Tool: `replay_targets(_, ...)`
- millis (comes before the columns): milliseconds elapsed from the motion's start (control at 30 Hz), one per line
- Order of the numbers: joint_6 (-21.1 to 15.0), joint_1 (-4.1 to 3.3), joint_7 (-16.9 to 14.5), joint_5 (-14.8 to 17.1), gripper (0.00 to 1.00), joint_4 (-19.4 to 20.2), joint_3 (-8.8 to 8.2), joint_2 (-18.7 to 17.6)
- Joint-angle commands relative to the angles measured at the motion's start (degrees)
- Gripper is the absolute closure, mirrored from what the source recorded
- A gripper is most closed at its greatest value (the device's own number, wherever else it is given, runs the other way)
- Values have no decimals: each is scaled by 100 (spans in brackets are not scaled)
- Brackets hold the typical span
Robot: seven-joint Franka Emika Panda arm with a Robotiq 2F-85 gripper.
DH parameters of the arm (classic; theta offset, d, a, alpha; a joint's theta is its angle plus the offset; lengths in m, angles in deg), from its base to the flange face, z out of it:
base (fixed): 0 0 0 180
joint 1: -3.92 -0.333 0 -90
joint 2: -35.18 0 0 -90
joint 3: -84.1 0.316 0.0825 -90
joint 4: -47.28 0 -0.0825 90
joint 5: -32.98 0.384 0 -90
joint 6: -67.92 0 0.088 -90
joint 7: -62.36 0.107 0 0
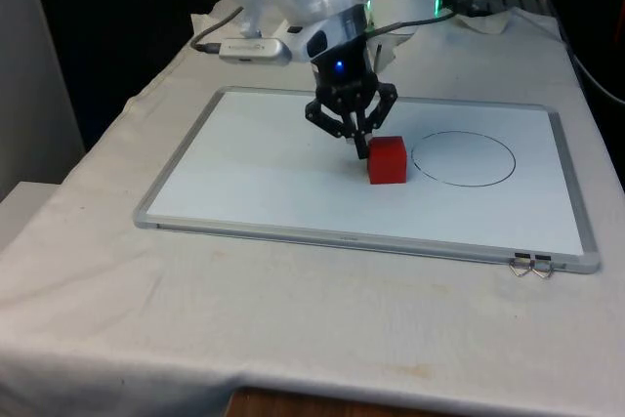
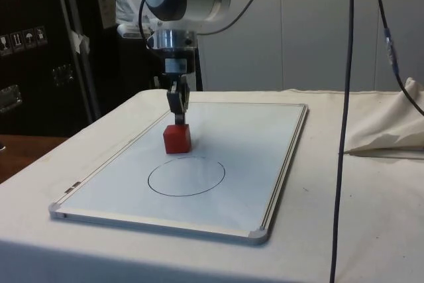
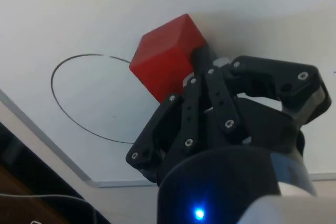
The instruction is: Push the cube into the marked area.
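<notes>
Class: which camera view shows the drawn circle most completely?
The front view: the whole circle lies unobstructed beside the red cube. The side view also shows it whole, flatter; the wrist view has the gripper covering part.

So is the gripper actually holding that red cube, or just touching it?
Nothing is held. The gripper has its fingers shut together, tips pressed against the side of the red cube that faces away from the drawn circle, on the whiteboard.

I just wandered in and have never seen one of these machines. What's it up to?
The white arm's black two-finger gripper, fingers closed together, is pressed against a small red cube on a flat white board. A thin black circle is drawn on the board, and the cube sits just outside its edge, on the gripper's side.
</notes>
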Motion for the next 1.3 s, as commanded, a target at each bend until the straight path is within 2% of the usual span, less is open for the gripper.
replay_targets(0, 17, -34, 46, 0, 100, 6, 34, 11)
replay_targets(100, 46, -40, 57, 0, 100, 17, 126, 40)
replay_targets(133, 11, -17, 23, 0, 100, 0, 115, 11)
replay_targets(267, 97, -34, 40, 11, 100, 11, 189, 46)
replay_targets(400, 160, 6, -115, 52, 100, -29, 269, 17)
replay_targets(433, 115, -23, -52, 0, 100, 0, 229, 29)
replay_targets(500, 189, 17, -206, 74, 100, -34, 281, 11)
replay_targets(700, 292, 6, -516, 183, 100, -74, 292, -29)
replay_targets(733, 246, -23, -476, 132, 100, -29, 246, -6)
replay_targets(767, 304, 6, -544, 195, 100, -86, 304, -34)
replay_targets(1033, 344, -34, -504, 309, 100, -235, 470, -115)
replay_targets(1067, 327, -29, -527, 269, 100, -206, 435, -97)
replay_targets(1133, 332, -52, -476, 327, 100, -241, 550, -115)
replay_targets(1267, 321, -57, -447, 327, 100, -235, 647, -103)
